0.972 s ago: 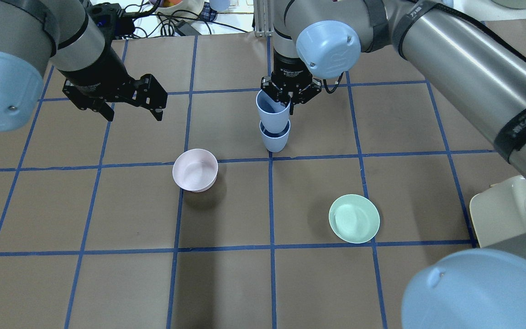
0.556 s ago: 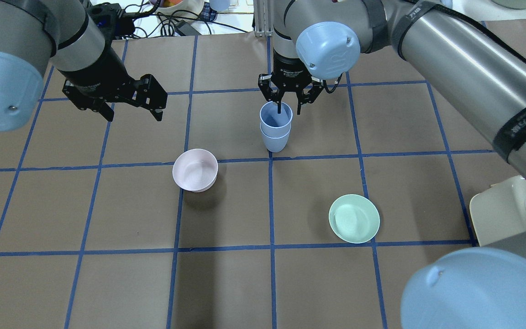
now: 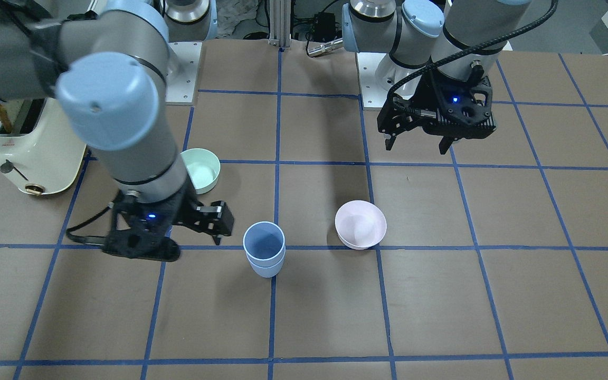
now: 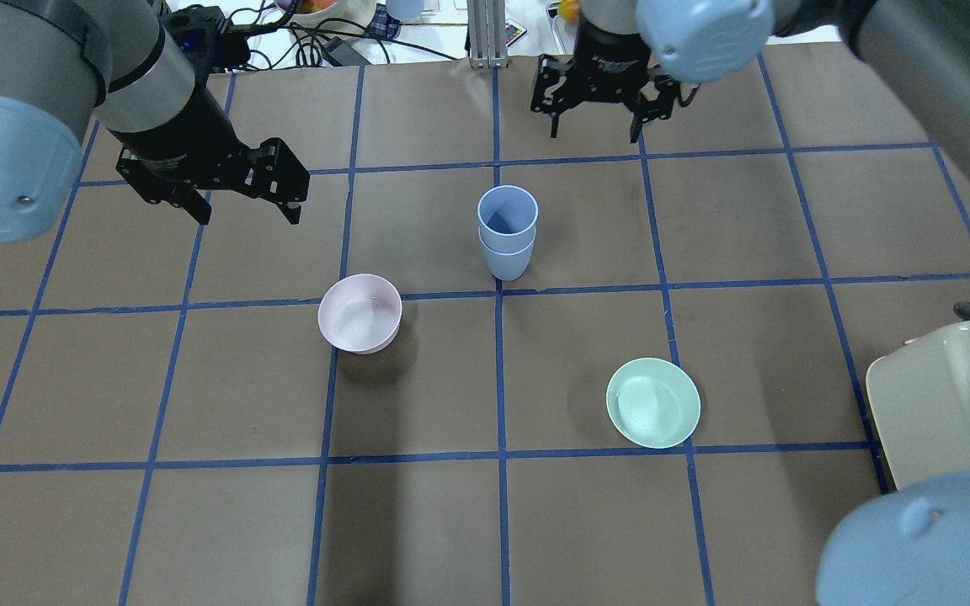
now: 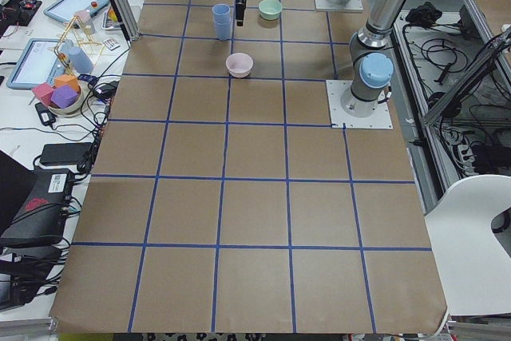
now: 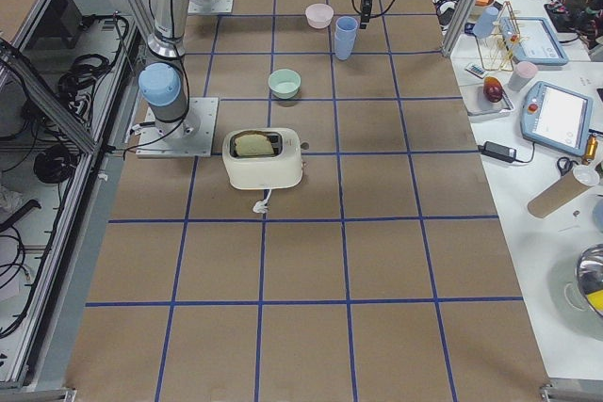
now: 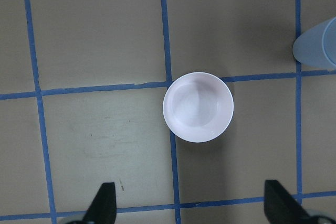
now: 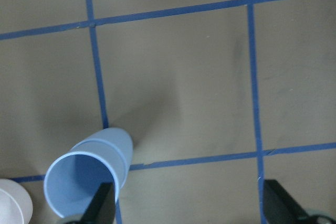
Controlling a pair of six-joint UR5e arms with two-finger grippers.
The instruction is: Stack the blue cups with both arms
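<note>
The two blue cups [image 4: 507, 231], pale periwinkle tapered plastic tumblers, stand nested one inside the other, upright, a little toward 12 o'clock from the table centre in the overhead view. Stacking looks done. Right gripper [image 4: 594, 135] sits at 1 o'clock from the stack, well apart, jaws spread, holding nothing. Left gripper [image 4: 247, 217] sits at 9 o'clock from the stack, jaws also spread and empty. The round pale pink plastic bowl [image 4: 359, 313] is at 8 o'clock from the stack and the round mint-green plastic bowl [image 4: 652, 402] at 5 o'clock. The cream boxy toaster [image 4: 923, 396] is farther out at about 4 o'clock, by the right edge of the overhead view. Risks, as a judgement: the stack is tall and narrow, so an arm sweeping back low across the middle could clip it and topple it. Whether the upper cup is fully seated I cannot tell; if not, a bump could knock it loose. Count: two blue cups, two bowls (one pink, one mint), one toaster, two grippers.
</note>
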